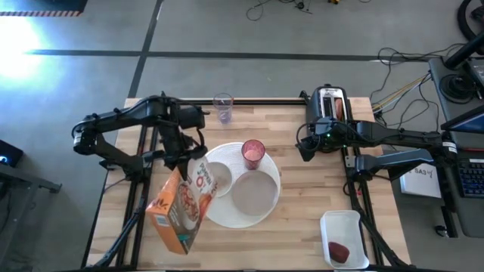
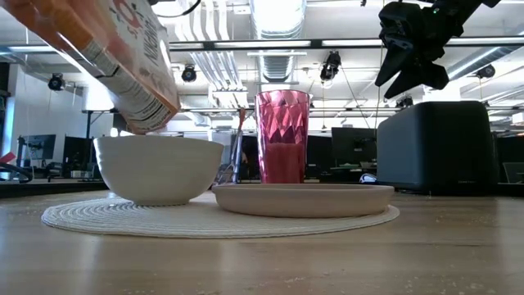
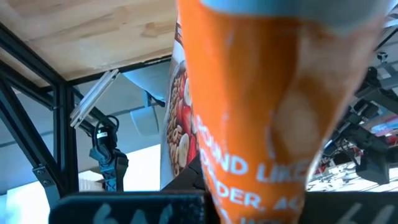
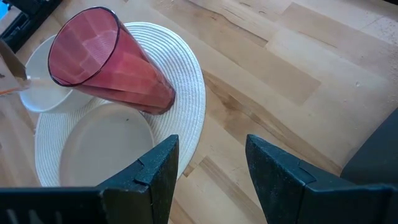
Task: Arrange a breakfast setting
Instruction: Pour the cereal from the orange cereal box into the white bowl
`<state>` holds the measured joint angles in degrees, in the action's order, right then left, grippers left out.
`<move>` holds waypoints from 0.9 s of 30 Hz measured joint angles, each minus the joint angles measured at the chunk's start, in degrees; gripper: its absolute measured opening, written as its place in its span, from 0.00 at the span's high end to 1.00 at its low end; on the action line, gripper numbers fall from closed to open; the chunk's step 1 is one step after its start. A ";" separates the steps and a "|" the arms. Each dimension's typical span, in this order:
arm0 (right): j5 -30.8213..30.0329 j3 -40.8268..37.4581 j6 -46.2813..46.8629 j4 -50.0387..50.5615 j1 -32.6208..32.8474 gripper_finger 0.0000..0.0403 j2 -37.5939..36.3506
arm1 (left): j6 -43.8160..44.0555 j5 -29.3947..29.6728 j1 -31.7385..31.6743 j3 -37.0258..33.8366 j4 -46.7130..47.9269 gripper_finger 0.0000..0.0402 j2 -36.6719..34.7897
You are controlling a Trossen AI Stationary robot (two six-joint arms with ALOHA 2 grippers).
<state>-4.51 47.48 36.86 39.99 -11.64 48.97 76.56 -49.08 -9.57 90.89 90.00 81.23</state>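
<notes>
Left gripper (image 1: 181,160) jaws clamp tilted orange cardboard cereal box (image 1: 181,210) over small white bowl (image 2: 158,169) for pouring; right gripper (image 4: 208,171) jaws open, empty.

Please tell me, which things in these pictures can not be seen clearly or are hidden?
- Inside of the small white bowl: low view is level with its wall; in the high view the cereal box covers part of it.
- Left gripper's fingers: the box covers much of the left wrist view.
- Toaster slots: the right arm covers part in the high view.
- Dark-red item in the white tray: too small to identify.
</notes>
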 joint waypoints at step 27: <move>-0.01 0.00 0.00 0.00 0.00 0.56 -0.02 | -3.04 -1.51 -1.15 -4.13 -0.02 1.00 -0.39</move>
<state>-4.52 47.48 36.86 39.99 -11.64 48.95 73.52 -50.59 -10.72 86.76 89.98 80.85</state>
